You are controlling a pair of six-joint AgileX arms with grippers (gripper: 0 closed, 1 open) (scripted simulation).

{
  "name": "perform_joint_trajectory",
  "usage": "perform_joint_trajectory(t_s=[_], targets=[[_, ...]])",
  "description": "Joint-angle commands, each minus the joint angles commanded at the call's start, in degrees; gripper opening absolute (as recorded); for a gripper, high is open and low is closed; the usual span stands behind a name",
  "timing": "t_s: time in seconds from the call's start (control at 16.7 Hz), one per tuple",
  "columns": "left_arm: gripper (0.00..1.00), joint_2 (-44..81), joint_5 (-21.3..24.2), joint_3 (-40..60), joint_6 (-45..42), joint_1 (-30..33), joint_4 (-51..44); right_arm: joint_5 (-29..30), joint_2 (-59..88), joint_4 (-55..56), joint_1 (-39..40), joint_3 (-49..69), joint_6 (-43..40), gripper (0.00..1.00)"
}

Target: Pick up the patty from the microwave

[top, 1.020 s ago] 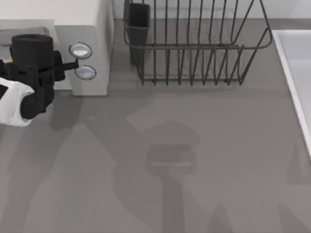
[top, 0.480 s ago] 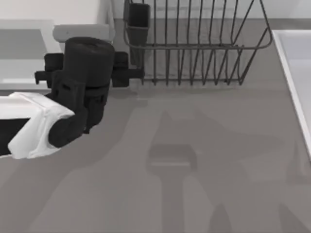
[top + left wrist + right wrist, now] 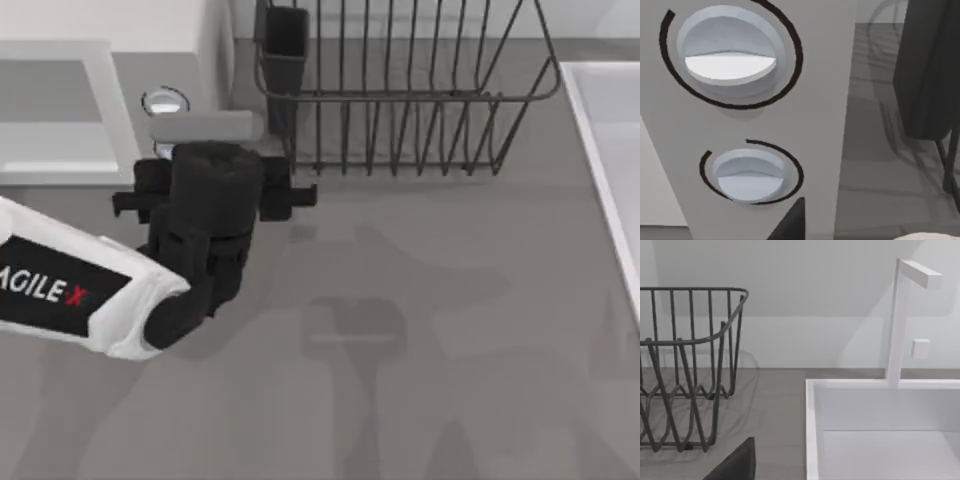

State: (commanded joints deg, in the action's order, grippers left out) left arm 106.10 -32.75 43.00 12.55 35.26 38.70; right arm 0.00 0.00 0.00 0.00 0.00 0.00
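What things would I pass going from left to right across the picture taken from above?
microwave → left pincer → black wire rack → white sink

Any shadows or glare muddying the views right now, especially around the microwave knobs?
Top view: broad soft arm shadows cross the table; the left arm covers the lower knob of the microwave, leaving the upper one visible. Left wrist view: both knobs evenly lit, no glare. Right wrist view: the wire rack throws a faint shadow on the table, and the wall is shaded diagonally.
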Motion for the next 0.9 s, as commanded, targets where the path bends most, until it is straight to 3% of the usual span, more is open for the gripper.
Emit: perform_joint_trajectory(t_s=[0.3, 0.66, 0.9], targets=[[0.0, 10.77, 0.64, -4.05, 0.0, 1.02, 16.35, 0.0, 0.0, 0.0, 0.0, 0.0, 0.0, 1.0], [0.0, 13.04, 0.88, -5.12, -0.03, 1.16, 19.12, 0.0, 0.0, 0.0, 0.0, 0.0, 0.0, 1.0], [0.3, 13.04, 0.88, -5.12, -0.03, 1.16, 19.12, 0.0, 0.0, 0.0, 0.0, 0.0, 0.0, 1.0]])
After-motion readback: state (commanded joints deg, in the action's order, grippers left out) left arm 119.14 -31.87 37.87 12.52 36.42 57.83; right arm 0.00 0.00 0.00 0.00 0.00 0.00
